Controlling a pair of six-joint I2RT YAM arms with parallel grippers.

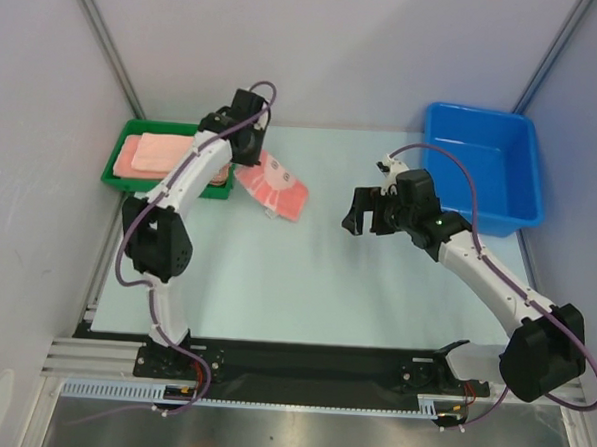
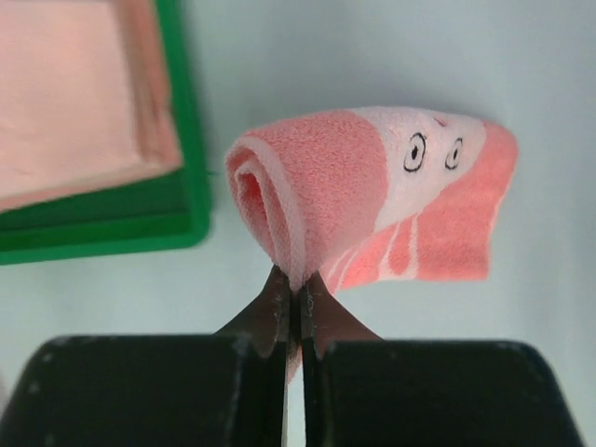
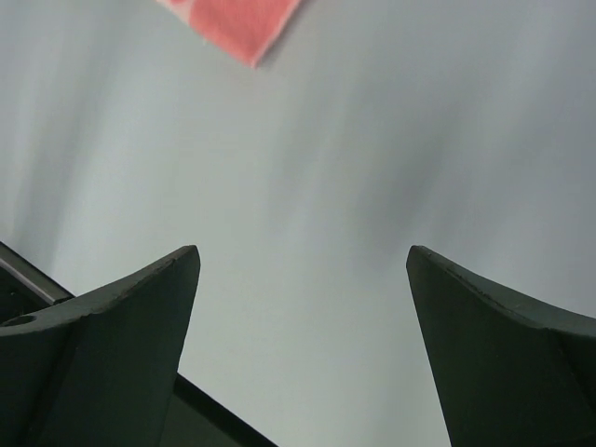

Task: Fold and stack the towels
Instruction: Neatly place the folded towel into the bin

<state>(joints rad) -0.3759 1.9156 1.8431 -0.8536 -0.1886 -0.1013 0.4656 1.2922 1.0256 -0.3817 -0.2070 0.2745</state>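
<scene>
Between grey walls (image 1: 338,45), pale table (image 1: 305,284) bears towel (image 1: 275,185), green tray (image 1: 114,164), blue bin (image 1: 477,163).

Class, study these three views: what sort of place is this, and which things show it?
Probably a robot lab test cell, not a home: a left arm and right arm bolted to a table, plain panel walls, and a green tray of folded pink towels plus a blue tub.
</scene>
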